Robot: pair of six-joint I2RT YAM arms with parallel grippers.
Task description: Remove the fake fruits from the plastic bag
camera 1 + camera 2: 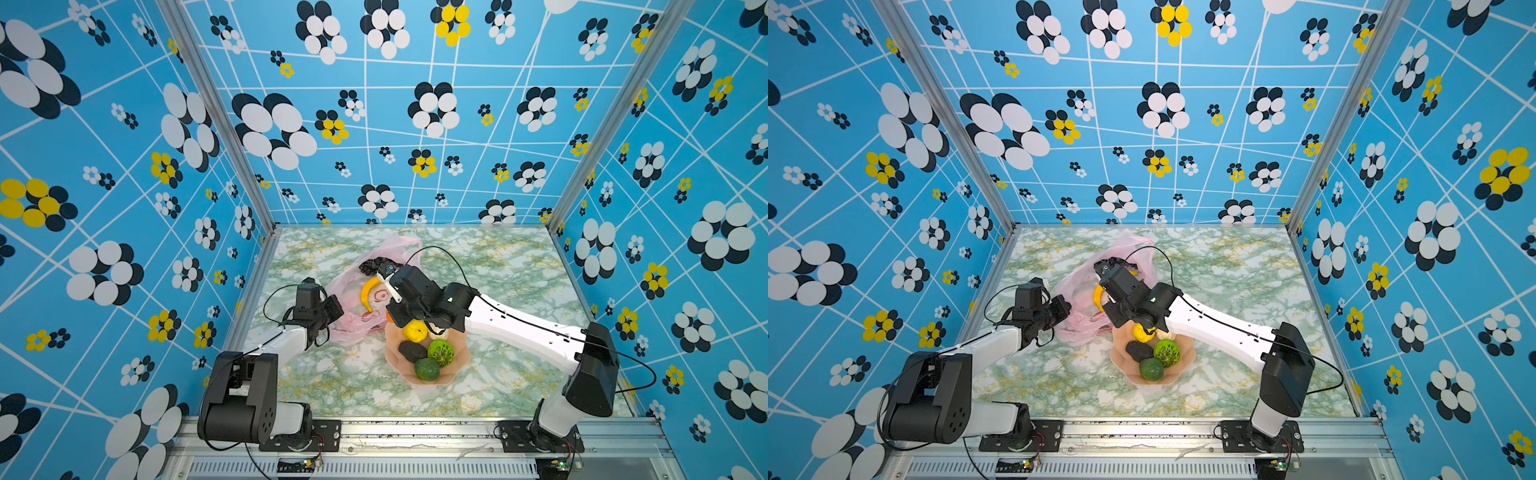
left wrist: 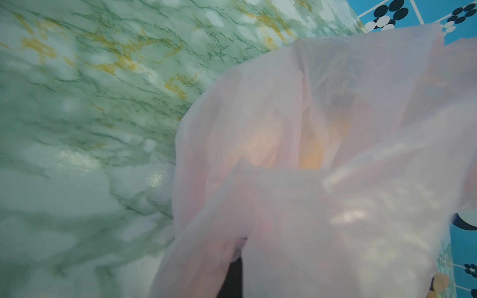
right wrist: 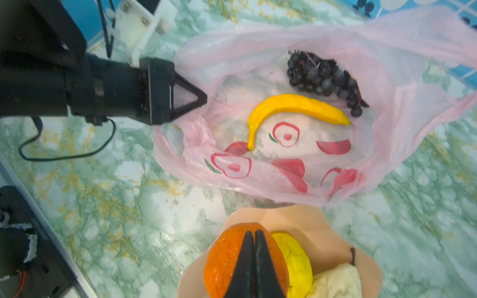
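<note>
Banana [image 3: 291,104] in plastic bag [image 3: 400,85], thin end toward bowl [image 3: 296,215] | left pincer [image 3: 204,99] clamps bag rim | right pincer [image 3: 254,234] closed, empty

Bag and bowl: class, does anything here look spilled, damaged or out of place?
Nothing stands out. The banana and grapes lie inside the open, crumpled bag, whose edge the left gripper pinches; the other fruits sit in the bowl, none spilled. The right gripper hangs shut and empty over the orange.
</note>
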